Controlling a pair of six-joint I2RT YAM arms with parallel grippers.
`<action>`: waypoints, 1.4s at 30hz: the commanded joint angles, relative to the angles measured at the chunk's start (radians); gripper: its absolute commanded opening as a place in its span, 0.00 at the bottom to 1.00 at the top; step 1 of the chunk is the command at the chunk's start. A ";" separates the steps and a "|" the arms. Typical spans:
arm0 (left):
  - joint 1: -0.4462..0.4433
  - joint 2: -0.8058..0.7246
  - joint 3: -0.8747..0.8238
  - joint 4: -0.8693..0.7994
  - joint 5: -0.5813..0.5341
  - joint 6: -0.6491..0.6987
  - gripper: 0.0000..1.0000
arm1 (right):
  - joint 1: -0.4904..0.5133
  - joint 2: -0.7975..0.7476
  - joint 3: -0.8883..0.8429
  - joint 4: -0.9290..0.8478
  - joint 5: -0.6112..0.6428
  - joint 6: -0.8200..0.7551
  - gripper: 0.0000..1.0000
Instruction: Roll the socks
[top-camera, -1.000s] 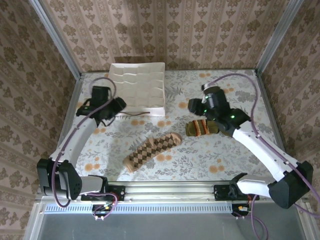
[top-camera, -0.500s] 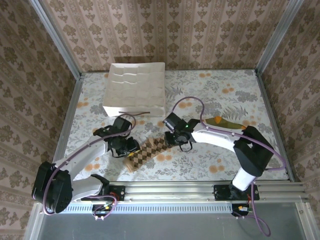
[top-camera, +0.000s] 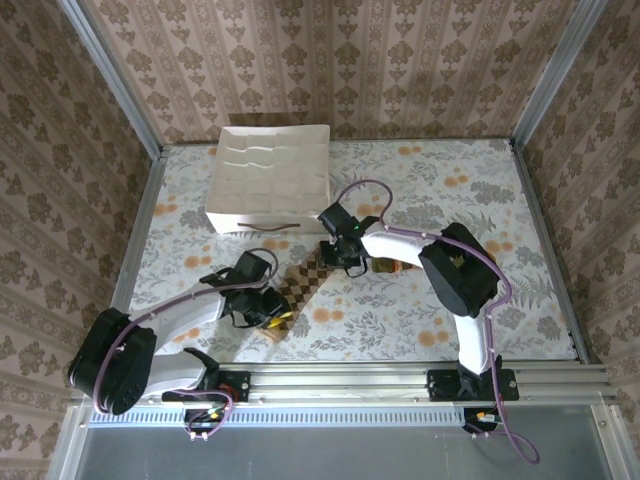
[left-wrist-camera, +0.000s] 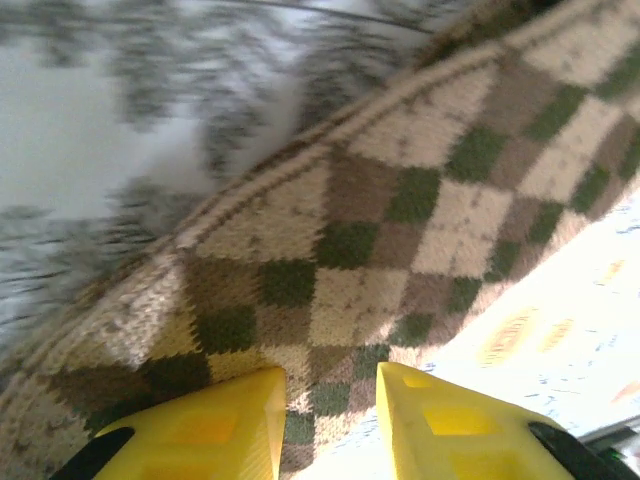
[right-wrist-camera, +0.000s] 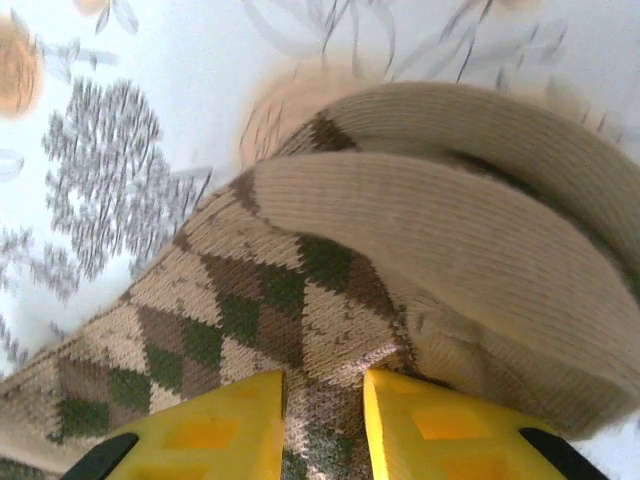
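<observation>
The tan-and-brown argyle sock lies slantwise at the table's middle front. My left gripper is at its near-left end, and its yellow fingers stand close together on the sock's edge. My right gripper is at the far-right end, part open over puckered argyle fabric, with a plain tan part folded over beyond the fingertips. Just right of that gripper, the olive sock is partly hidden by the right arm, only its brown-orange stripes showing.
A white gridded tray stands at the back left, close behind the right gripper, with a dark cable along its front wall. The floral tablecloth spreads out to the right. Metal rails edge the table.
The right gripper has shifted back toward the tray with its end of the argyle sock, which now looks shorter. The left gripper moved right and toward the front. The olive sock still lies in the same place.
</observation>
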 joint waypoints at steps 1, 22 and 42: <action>-0.055 0.048 -0.035 0.169 0.027 -0.150 0.30 | -0.042 0.036 0.042 -0.077 -0.003 -0.085 0.29; 0.309 -0.357 0.039 -0.216 0.050 -0.058 0.32 | 0.572 -0.668 -0.632 0.369 0.389 -0.730 0.68; 0.373 -0.416 -0.019 -0.258 0.154 0.029 0.32 | 0.665 -0.192 -0.406 0.391 0.509 -0.924 0.35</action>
